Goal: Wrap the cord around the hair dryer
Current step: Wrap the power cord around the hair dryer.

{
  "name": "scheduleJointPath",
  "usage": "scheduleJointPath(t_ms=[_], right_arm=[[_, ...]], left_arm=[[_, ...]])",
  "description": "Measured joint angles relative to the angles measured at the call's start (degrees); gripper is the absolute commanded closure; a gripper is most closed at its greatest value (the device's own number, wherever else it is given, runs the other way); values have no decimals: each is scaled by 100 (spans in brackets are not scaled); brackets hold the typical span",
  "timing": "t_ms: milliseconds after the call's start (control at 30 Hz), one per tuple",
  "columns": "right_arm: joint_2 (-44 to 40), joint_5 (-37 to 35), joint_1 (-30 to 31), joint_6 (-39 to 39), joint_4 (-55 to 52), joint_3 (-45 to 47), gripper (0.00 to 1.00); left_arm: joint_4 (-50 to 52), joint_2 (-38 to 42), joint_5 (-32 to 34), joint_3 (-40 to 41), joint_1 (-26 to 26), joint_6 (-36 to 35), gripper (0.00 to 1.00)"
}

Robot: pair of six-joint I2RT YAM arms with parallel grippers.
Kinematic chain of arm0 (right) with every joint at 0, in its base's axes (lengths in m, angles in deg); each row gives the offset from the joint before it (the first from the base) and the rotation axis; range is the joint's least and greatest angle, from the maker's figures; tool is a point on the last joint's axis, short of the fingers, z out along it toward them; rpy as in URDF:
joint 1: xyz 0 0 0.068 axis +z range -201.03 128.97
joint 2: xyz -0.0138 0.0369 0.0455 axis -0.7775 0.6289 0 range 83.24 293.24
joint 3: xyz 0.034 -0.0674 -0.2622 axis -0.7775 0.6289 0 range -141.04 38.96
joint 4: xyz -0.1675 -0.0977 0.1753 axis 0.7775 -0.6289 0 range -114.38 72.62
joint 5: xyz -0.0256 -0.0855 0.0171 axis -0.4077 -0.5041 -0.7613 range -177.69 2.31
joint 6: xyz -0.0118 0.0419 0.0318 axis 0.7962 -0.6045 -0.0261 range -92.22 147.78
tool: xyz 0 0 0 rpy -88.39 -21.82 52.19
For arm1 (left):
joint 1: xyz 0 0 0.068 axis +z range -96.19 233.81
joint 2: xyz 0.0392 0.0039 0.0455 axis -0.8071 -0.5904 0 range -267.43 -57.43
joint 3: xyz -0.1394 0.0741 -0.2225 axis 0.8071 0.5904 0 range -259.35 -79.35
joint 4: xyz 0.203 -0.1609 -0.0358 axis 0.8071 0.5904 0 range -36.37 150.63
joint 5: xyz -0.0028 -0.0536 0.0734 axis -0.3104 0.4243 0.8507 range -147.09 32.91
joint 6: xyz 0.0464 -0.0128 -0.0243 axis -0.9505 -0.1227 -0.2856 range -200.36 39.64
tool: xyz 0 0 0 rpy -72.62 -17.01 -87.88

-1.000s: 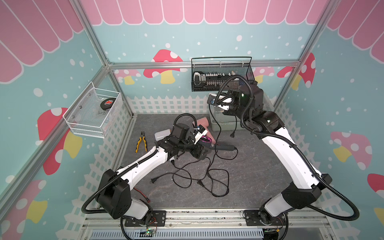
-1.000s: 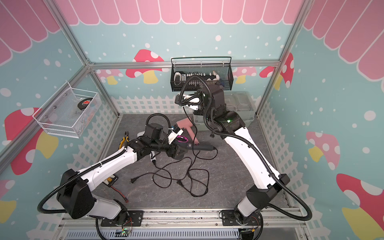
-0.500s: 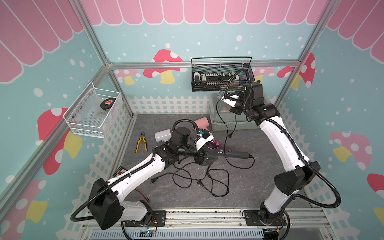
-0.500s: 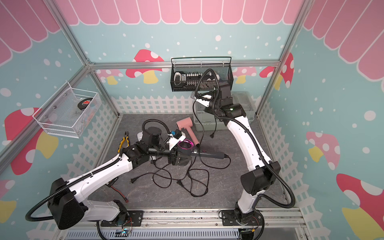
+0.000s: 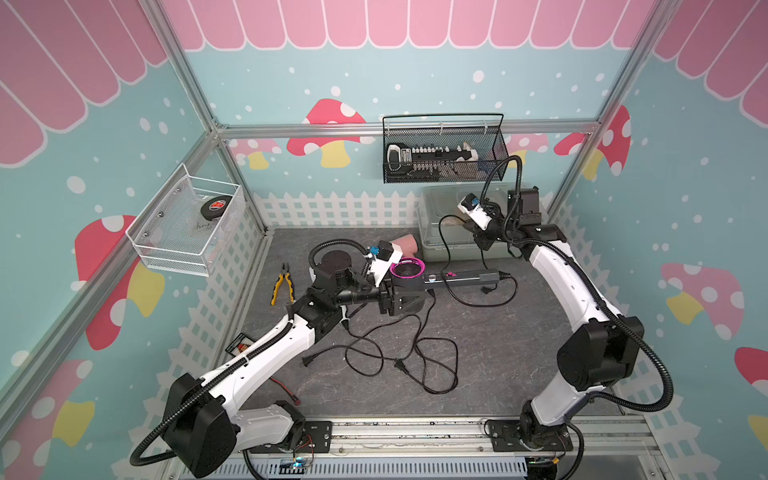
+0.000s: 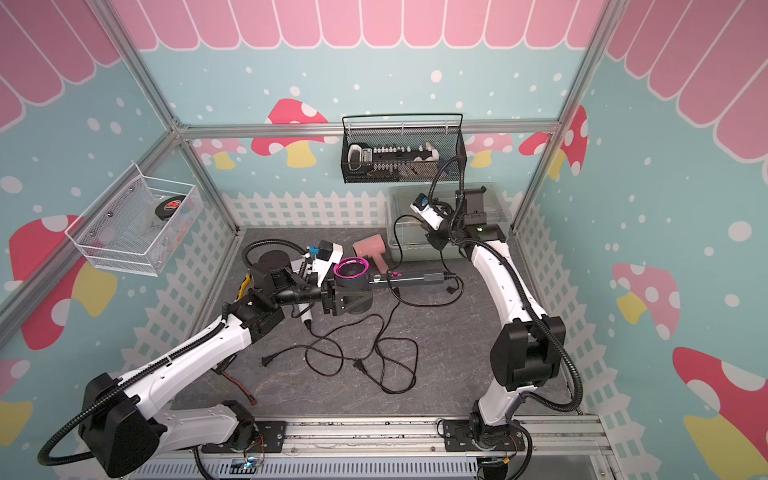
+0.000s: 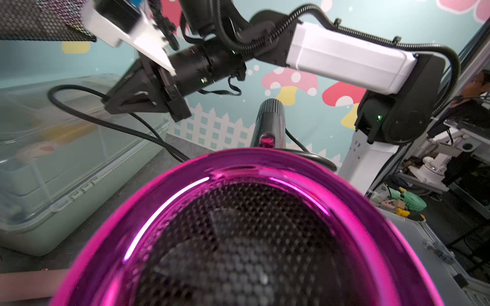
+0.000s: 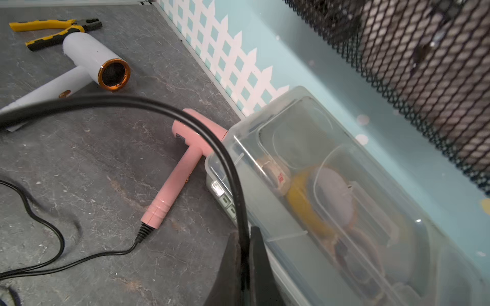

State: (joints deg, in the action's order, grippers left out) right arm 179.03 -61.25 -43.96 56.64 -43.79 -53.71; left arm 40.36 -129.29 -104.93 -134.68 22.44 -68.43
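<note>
The hair dryer (image 5: 449, 277) is black with a magenta ring, and its handle points right well above the table. My left gripper (image 5: 409, 301) is shut on its barrel. In the left wrist view the ring and grille of the hair dryer (image 7: 238, 238) fill the frame and hide the jaws. Its black cord (image 5: 444, 245) runs from the handle end, loops in the air and rises to my right gripper (image 5: 467, 224). That gripper hangs over the clear box at the back right. In the right wrist view the right gripper (image 8: 244, 265) is shut on the cord (image 8: 228, 159).
A pink dryer (image 8: 185, 164) lies against the clear lidded box (image 8: 344, 185). A white dryer (image 8: 87, 61) and yellow pliers (image 8: 53, 26) lie further left. Loose black cords (image 5: 415, 357) tangle mid-table. A black mesh basket (image 5: 444, 153) hangs on the back wall, a white wire basket (image 5: 183, 224) on the left.
My right gripper has lowered the cord over the clear box. The left arm has lifted and turned the hair dryer, and its handle still points right.
</note>
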Motion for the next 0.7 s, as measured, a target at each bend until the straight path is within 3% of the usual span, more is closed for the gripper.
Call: scheduleJointPath(t_ms=[367, 700], right_arm=[[-435, 859, -387, -1250, 1075, 1126, 100], [-605, 1517, -389, -2391, 2345, 2354, 100]], left_arm=[[-1788, -223, -201, 125, 599, 1261, 100], [-2570, -348, 105, 175, 1167, 1974, 100]])
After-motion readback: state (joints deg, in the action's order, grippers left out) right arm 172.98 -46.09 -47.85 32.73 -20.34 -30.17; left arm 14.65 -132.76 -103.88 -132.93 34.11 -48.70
